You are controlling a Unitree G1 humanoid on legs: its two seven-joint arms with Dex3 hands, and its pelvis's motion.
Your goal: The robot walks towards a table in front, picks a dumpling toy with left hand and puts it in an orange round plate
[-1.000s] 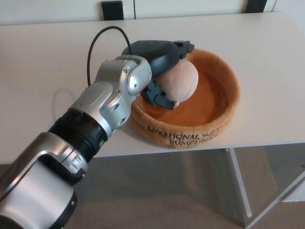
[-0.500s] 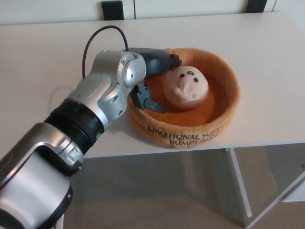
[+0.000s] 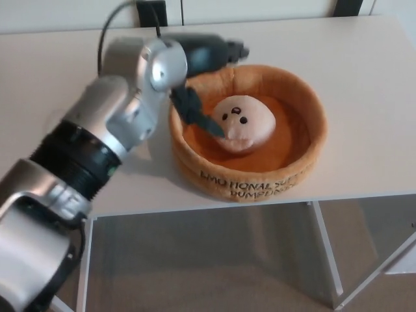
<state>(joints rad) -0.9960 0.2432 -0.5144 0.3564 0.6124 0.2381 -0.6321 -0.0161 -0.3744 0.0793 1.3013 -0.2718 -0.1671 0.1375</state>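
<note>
Dumpling (image 3: pixel 243 123) sits in the middle of the plate (image 3: pixel 312 140), face up, its small dark eyes and mouth showing, clear of the soft orange wall all round. The plate stands near the front edge of the counter (image 3: pixel 364 71), its lettered side toward that edge. The left hand (image 3: pixel 201 81) hangs over the plate's left rim with nothing in it: one dark finger (image 3: pixel 195 114) points down inside the wall, its tip right at the toy's left side, the others reach across the back rim, spread. The right hand is out of sight.

To my eye the drop is made and what remains is getting the hand out cleanly. The low finger is the one to mind; it should lift straight up until it is above the rim before the arm swings left, or it could catch the plush wall and drag the plate toward the front edge.
</note>
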